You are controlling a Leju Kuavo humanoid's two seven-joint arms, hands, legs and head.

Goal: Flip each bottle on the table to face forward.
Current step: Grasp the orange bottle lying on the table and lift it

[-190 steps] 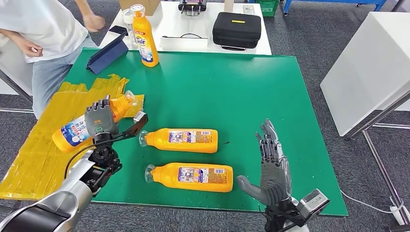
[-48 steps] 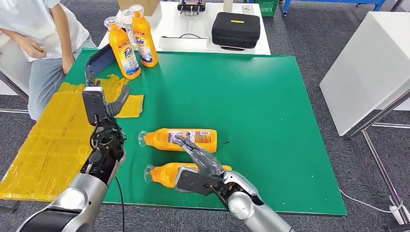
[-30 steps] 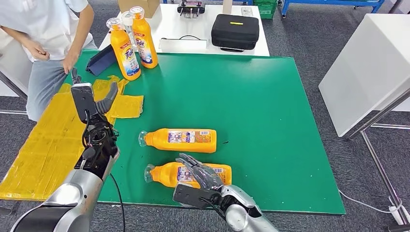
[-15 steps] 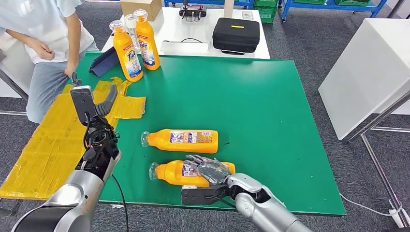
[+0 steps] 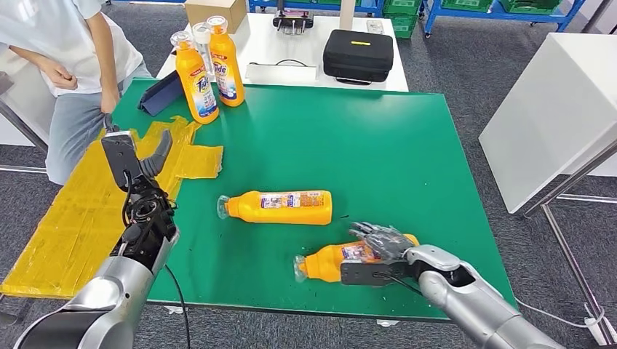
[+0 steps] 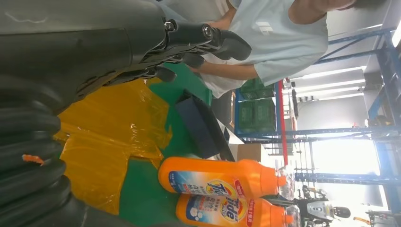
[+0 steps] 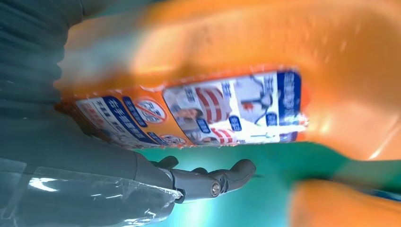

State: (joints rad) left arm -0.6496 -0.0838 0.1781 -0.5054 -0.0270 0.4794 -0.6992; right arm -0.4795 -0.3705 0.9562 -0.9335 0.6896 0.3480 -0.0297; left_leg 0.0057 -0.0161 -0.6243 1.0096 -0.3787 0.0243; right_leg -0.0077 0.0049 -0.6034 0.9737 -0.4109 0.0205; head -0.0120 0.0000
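Observation:
Two orange bottles (image 5: 194, 74) (image 5: 226, 61) stand upright at the table's far left, blue labels toward me. They also appear in the left wrist view (image 6: 218, 178) (image 6: 226, 211). A third orange bottle (image 5: 279, 207) lies on its side mid-table, cap to the left. Near the front edge a fourth bottle (image 5: 329, 262) lies slightly tilted, and my right hand (image 5: 381, 243) grips its base end. Its back label (image 7: 198, 109) fills the right wrist view, with my fingers (image 7: 210, 181) curled beside it. My left hand (image 5: 134, 154) is raised over the table's left edge, open and holding nothing.
Crumpled yellow plastic sheet (image 5: 87, 196) hangs over the green table's (image 5: 378, 138) left side. A person (image 5: 65, 43) sits at the far left. A dark blue folder (image 5: 161, 93) leans by the standing bottles. Behind is a white table with a black case (image 5: 357, 54).
My right hand has pulled the near bottle to the right along the front edge and turned it a little. The left hand stays raised. The view has shifted slightly.

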